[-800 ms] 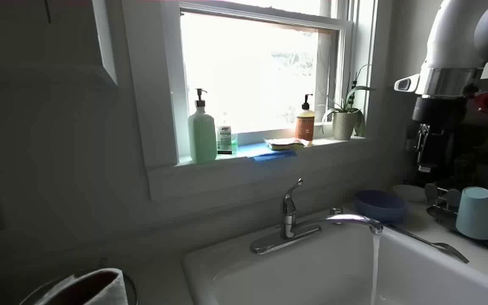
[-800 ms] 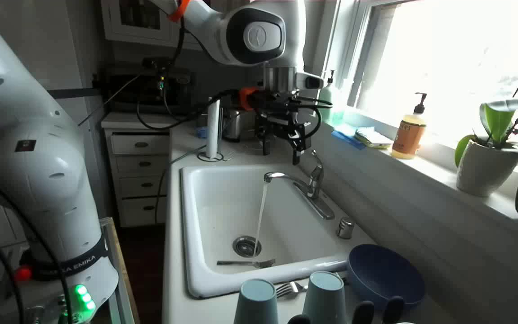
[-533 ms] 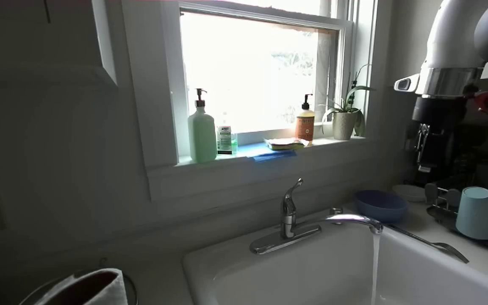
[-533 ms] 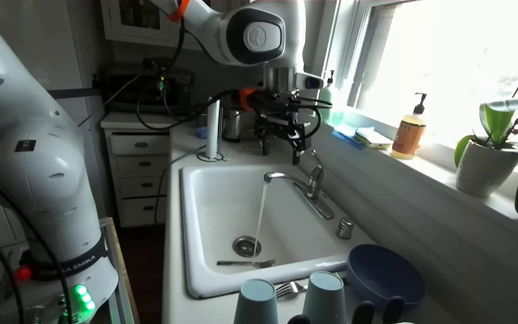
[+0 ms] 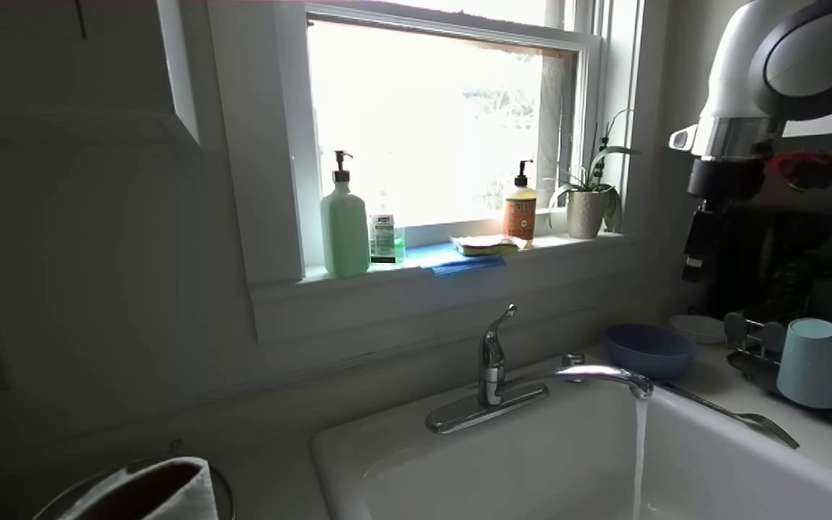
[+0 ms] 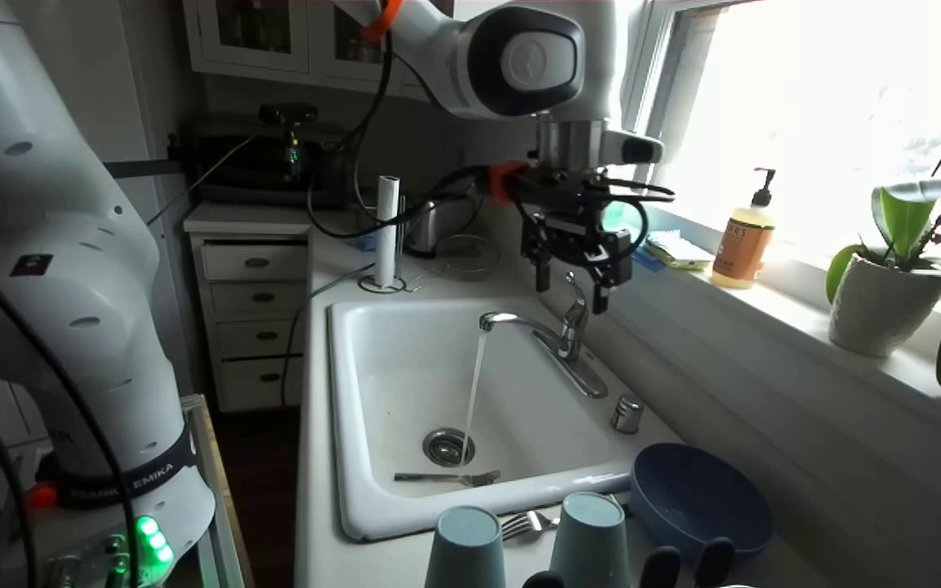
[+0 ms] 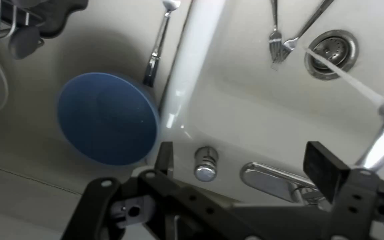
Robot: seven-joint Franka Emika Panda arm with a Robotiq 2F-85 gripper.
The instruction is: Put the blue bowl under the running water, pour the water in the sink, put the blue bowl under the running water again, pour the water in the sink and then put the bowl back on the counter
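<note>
The blue bowl (image 5: 651,354) stands upright on the counter (image 6: 372,563) beside the sink (image 6: 389,514); it also shows in an exterior view (image 6: 695,498) and in the wrist view (image 7: 108,118). The running water (image 6: 474,392) falls from the spout into the sink near the drain; it also shows in the wrist view (image 7: 348,80). My gripper (image 6: 571,290) is open and empty, above the faucet side of the sink. In the wrist view my gripper (image 7: 243,156) has its fingers wide apart, with the bowl beyond the left finger (image 7: 165,156), not between them.
The faucet (image 5: 492,361) stands at the window side of the sink, beside a small metal cap (image 6: 627,414). Light-blue cups (image 6: 589,531) and a dish rack (image 5: 748,347) are near the bowl. Forks (image 7: 275,43) lie in the sink. A soap bottle (image 6: 744,245) and plant (image 6: 887,302) stand on the sill.
The arm and open gripper have moved toward the window, to the right in an exterior view. The bowl has not moved and the water still runs.
</note>
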